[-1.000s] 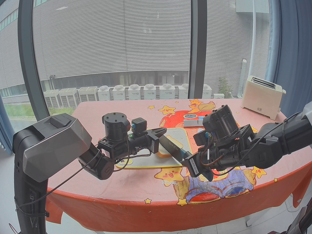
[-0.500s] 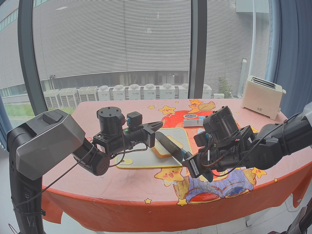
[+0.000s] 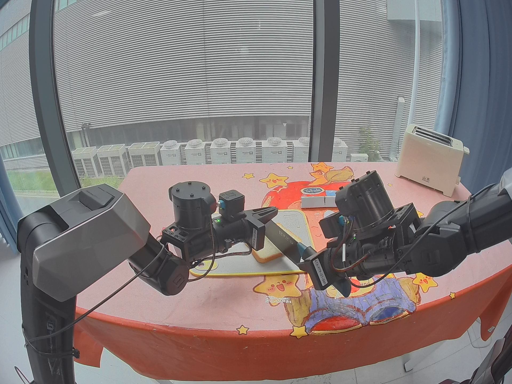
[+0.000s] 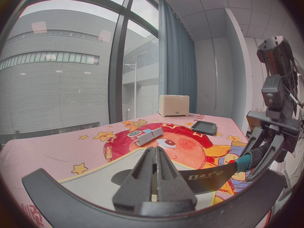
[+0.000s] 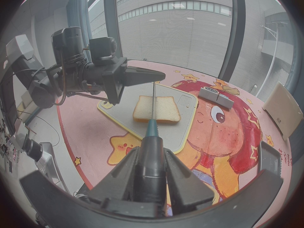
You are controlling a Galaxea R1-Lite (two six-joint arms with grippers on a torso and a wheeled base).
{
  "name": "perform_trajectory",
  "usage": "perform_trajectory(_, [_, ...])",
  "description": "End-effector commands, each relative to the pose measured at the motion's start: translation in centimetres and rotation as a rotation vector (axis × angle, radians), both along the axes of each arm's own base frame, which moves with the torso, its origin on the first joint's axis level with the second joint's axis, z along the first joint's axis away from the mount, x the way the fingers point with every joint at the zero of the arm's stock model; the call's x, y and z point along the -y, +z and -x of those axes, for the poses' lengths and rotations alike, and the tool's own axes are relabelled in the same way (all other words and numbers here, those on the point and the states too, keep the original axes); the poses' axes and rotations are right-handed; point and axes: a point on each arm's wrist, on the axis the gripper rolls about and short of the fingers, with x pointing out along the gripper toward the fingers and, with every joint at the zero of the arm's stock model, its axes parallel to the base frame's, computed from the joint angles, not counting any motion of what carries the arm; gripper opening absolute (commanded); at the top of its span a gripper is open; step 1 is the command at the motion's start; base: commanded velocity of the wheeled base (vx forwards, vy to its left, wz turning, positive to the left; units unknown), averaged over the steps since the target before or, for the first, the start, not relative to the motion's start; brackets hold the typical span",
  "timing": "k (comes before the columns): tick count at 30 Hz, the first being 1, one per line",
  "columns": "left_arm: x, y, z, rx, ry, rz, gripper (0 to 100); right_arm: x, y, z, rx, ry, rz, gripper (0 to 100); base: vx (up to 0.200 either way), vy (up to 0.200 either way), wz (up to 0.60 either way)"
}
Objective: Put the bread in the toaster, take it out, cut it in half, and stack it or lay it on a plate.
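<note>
A slice of bread (image 5: pixel 156 109) lies on the pale cutting board (image 5: pixel 123 111), partly hidden in the head view behind the knife, where the bread (image 3: pixel 265 253) shows on both sides of the blade. My right gripper (image 5: pixel 151 151) is shut on the teal-and-black handle of a knife (image 5: pixel 153 95). The blade runs edge-down across the slice's middle. The knife blade (image 3: pixel 285 238) points toward my left gripper (image 3: pixel 273 213), which is shut and empty, hovering just above the far side of the bread beside the blade tip. From the left wrist, the left gripper (image 4: pixel 155 152) sits over the blade (image 4: pixel 202 178).
A cream toaster (image 3: pixel 431 158) stands at the table's far right corner. A black square plate (image 4: pixel 204 127) lies in front of it. A grey knife block (image 3: pixel 317 201) rests just beyond the cutting board (image 3: pixel 240 265). The table's front edge is close below both arms.
My left arm drew back to the left, then came back over the bread with its gripper shut. The right gripper and knife shifted only slightly toward the slice.
</note>
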Motion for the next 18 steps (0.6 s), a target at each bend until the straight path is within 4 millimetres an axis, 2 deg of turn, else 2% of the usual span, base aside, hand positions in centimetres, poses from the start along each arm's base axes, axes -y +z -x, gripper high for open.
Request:
perform_trajectory(1, [0.4, -0.6, 0.0, -0.010, -0.007, -0.006, 0, -0.1, -0.3, -0.1, -0.007, 0.001, 0.005, 0, 0.000, 0.000, 0.00])
perform_trajectory(15, [0.4, -1.5, -0.1, -0.031, -0.004, -0.017, 0, -0.2, -0.1, -0.3, 0.001, 0.002, 0.000, 0, 0.000, 0.000, 0.00])
perform_trajectory(18, [0.4, -1.8, -0.1, -0.036, -0.005, -0.019, 0, -0.2, -0.6, -0.2, -0.014, 0.002, 0.013, 0, 0.000, 0.000, 0.00])
